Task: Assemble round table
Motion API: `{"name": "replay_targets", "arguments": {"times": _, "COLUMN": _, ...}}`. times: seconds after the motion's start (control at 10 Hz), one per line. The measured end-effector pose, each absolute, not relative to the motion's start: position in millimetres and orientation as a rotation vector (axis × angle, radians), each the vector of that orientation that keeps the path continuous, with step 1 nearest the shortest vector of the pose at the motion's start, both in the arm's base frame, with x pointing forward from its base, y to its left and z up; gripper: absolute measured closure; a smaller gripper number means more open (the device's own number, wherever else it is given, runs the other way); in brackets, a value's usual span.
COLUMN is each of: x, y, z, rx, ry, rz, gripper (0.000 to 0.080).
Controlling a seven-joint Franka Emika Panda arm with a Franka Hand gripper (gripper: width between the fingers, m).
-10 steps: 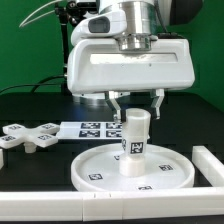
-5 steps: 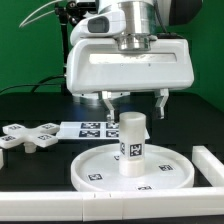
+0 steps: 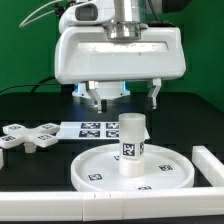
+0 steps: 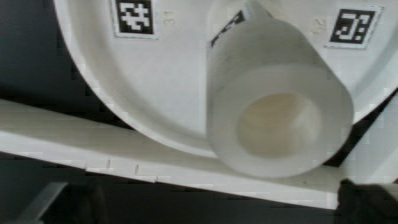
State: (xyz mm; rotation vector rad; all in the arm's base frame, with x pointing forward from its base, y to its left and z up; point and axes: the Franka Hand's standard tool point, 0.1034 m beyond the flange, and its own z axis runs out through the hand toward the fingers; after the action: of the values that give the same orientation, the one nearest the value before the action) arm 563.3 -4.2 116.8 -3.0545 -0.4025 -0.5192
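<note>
The post (image 3: 132,143) stands upright in the middle of the disc (image 3: 100,172) on the bench (image 3: 30,108), so that step looks half done. The end effector (image 3: 126,100) hangs above, spread wide and empty. The next move probably means going back to turn the post further before fetching the cross foot (image 3: 25,137) (lying at the exterior view's left). Only the wrist view shows the post's recessed top.

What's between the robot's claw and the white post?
Nothing. In the exterior view, the open gripper hangs above the post with only empty air between them.
</note>
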Motion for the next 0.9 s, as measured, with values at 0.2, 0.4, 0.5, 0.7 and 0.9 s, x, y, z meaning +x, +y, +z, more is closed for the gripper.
{"name": "replay_targets", "arguments": {"times": 0.2, "x": 564, "y": -3, "z": 117.5, "rx": -3.052, "ry": -0.392, "rz": -0.51, "gripper": 0.0151}}
{"name": "replay_targets", "arguments": {"times": 0.4, "x": 563, "y": -4, "z": 115.0, "rx": -3.052, "ry": -0.391, "rz": -0.495, "gripper": 0.0151}}
{"name": "replay_targets", "arguments": {"times": 0.5, "x": 561, "y": -8, "z": 110.5, "rx": -3.053, "ry": -0.381, "rz": -0.459, "gripper": 0.0151}}
{"name": "replay_targets", "arguments": {"times": 0.7, "x": 555, "y": 1, "z": 106.2, "rx": -3.04, "ry": -0.322, "rz": -0.354, "gripper": 0.0151}}
{"name": "replay_targets", "arguments": {"times": 0.9, "x": 557, "y": 12, "z": 106.8, "rx": -3.026, "ry": -0.337, "rz": -0.194, "gripper": 0.0151}}
